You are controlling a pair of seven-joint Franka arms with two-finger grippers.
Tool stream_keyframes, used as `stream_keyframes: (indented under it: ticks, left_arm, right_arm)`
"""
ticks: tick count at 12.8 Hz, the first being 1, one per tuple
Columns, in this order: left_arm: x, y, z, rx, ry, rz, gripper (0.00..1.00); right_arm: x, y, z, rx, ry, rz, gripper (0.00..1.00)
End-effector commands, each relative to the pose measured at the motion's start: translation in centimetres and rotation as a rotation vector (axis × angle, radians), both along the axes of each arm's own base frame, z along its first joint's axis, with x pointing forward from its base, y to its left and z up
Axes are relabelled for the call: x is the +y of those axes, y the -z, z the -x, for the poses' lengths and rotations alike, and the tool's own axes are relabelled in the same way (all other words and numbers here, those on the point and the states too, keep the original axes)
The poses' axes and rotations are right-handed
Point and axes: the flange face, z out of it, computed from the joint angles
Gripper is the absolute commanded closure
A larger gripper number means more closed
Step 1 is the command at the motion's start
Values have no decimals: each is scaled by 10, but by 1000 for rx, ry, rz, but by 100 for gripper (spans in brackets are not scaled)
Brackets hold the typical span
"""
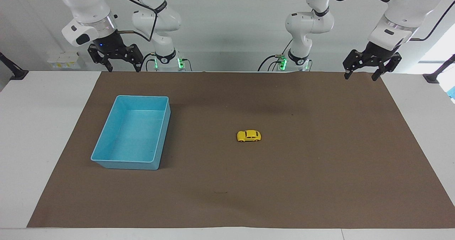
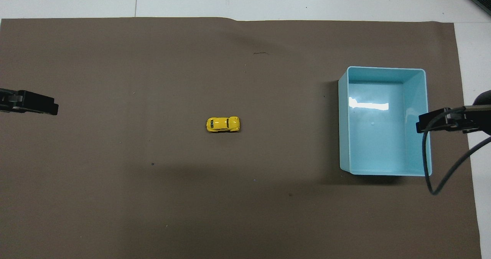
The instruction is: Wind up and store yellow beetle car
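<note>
While both arms waited high | yellow beetle car [image 1: 249, 136] lay sideways mid-frame, lower left of the left gripper [image 1: 362, 75], slightly closer than the right gripper [image 1: 122, 69] | both spread apart, empty

White table [image 1: 35, 144], brown mat [image 1: 302, 179] across it, pale grey wall [image 1: 231, 26], bright window [image 1: 439, 53]

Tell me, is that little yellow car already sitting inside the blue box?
No, the yellow beetle car stands on the brown mat, apart from the blue box, which holds nothing.
</note>
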Motion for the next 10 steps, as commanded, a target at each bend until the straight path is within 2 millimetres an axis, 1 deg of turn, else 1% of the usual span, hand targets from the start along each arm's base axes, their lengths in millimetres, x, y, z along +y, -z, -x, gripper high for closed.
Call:
stream_keyframes:
  ticks: [1, 8, 10]
  left_arm:
    - [0, -2, 7, 11, -2, 8, 0]
    - [0, -3, 3, -5, 11, 2, 0]
    - [2, -4, 2, -7, 9, 0, 0]
  right_arm:
    - [-1, -1, -1, -5, 17, -14, 0]
    - [-1, -1, -1, -5, 17, -14, 0]
    - [-1, -1, -1, -5, 17, -14, 0]
